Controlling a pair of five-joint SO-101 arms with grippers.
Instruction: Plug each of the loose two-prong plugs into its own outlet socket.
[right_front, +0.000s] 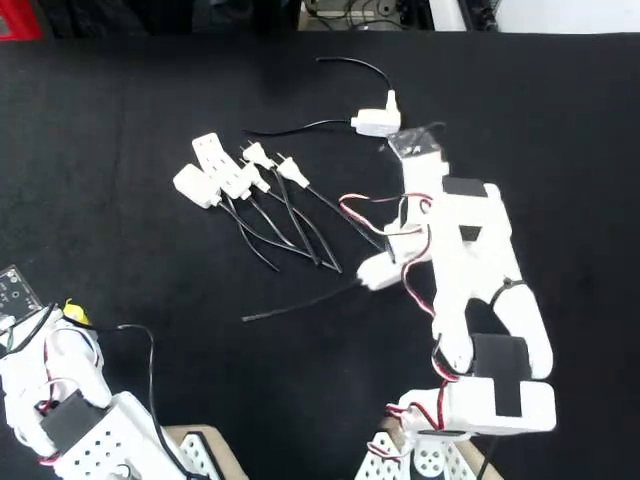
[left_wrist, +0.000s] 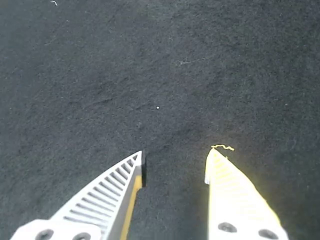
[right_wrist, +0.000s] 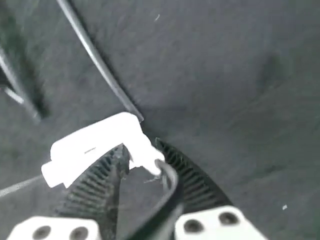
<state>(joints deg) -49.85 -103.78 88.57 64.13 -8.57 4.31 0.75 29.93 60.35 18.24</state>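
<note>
Right claw (right_wrist: 142, 154): clenched on white plug (right_wrist: 90, 147), right of outlet strip (right_front: 222, 165), already in a white socket. Left claw (left_wrist: 176, 152): released, parked over near-left surface (left_wrist: 150, 60).

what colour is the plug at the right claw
White two-prong plug with a black cord; clearest in the right wrist view.

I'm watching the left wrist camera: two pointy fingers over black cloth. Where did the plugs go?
Observer: From above, a white outlet strip lies well away from the left tool, with black-corded plugs loose beside it.
Operator: What's the other arm up to?
Observer: The right tool is pinching a separate white plug, off to the strip's right and already in a white socket.
</note>
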